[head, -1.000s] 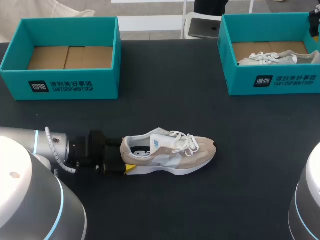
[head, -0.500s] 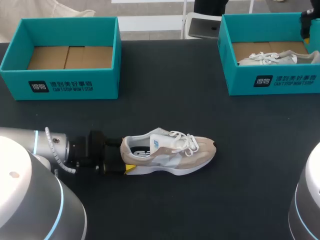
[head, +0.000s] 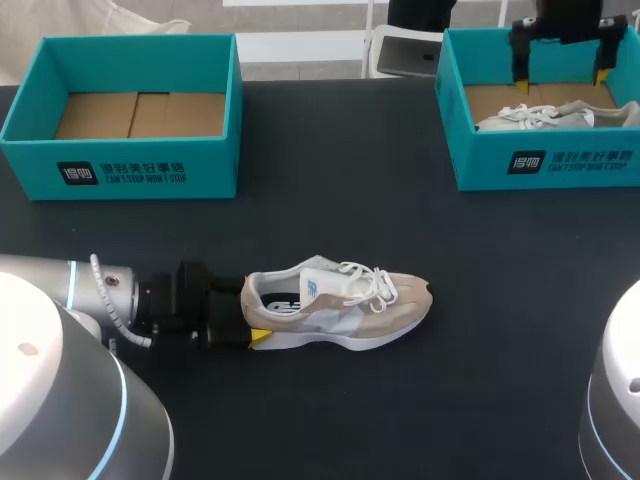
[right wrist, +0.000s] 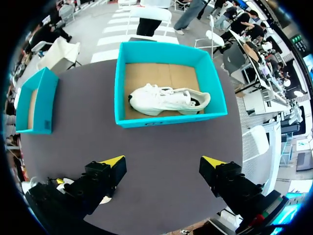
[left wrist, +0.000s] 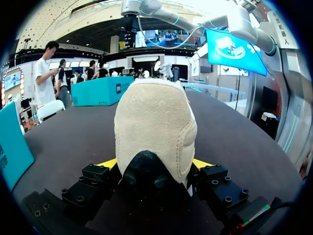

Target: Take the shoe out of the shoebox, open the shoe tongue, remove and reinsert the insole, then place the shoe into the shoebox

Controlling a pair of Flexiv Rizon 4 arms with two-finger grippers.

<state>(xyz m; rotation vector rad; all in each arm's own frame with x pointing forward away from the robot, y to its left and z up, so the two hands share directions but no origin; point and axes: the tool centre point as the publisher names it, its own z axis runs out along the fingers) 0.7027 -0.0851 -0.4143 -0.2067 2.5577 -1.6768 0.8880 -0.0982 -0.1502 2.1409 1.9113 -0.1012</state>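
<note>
Over on the left, the left shoebox (head: pixel 120 170) sits at the far side of the dark tabletop (head: pixel 330 420), teal, with nothing in it but its brown cardboard floor. Closer in, my left arm (head: pixel 100 295) comes in low, and the left end effector (left wrist: pixel 154 165) is clamped on the heel of the tan shoe (head: pixel 340 300), one yellow tip on each side of it. That shoe lies out on the tabletop around the middle, sole down, toe pointing right, laces done up, well apart from both boxes. Far right there's the right shoebox (head: pixel 545 165), with a white shoe (head: pixel 555 115) lying inside. The right end effector (right wrist: pixel 162 162) hangs up above that box, fingers spread wide with nothing between them.
</note>
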